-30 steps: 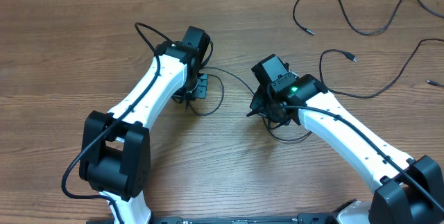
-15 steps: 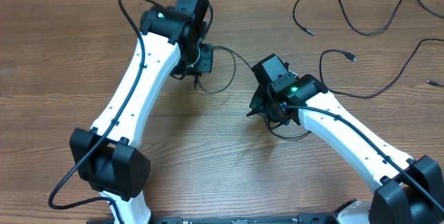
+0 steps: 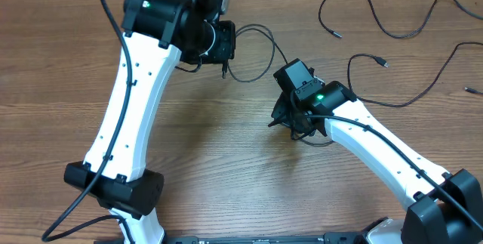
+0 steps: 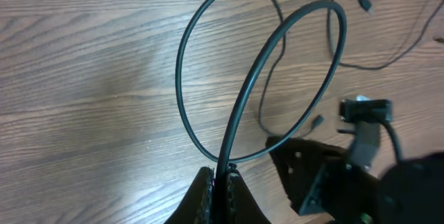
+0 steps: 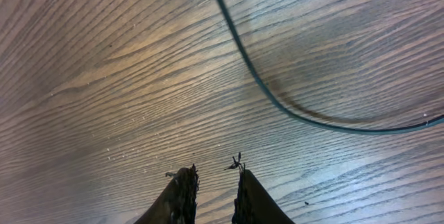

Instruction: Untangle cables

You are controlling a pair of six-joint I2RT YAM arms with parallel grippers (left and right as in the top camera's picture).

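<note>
In the left wrist view the left hand (image 4: 220, 175) sits at the bottom edge. Its 2 fingers (image 4: 203, 193) are pressed shut on the looped cable (image 4: 244, 96), which rises from the grip and spreads into 2 overlapping arcs across the upper centre of the frame. The overhead view hides that grip: the black wrist covers the fingers near the top, left of centre. Only the cable's arc shows there, running right and down toward the right hand (image 3: 287, 119) at the middle of the frame.

The overhead view does not show how the right hand stands, because the arm covers it. The right wrist view does: 2 dark fingertips (image 5: 182, 186) at the bottom edge stand a narrow gap apart, with only wood grain between them, so the hand is slightly open and grips nothing. A cable strand (image 5: 291, 113) crosses that frame from top centre to the right edge, rising off the worktop (image 5: 83, 78) apart from the fingertips. I cannot tell which cable it belongs to.

The overhead view takes in the loose cables (image 3: 382, 26) spread across the upper right of the worktop, well apart from both hands. The left wrist view catches 1 plug end (image 4: 363, 3) in its upper right corner and the black body of the right arm (image 4: 326, 179) at lower right.
</note>
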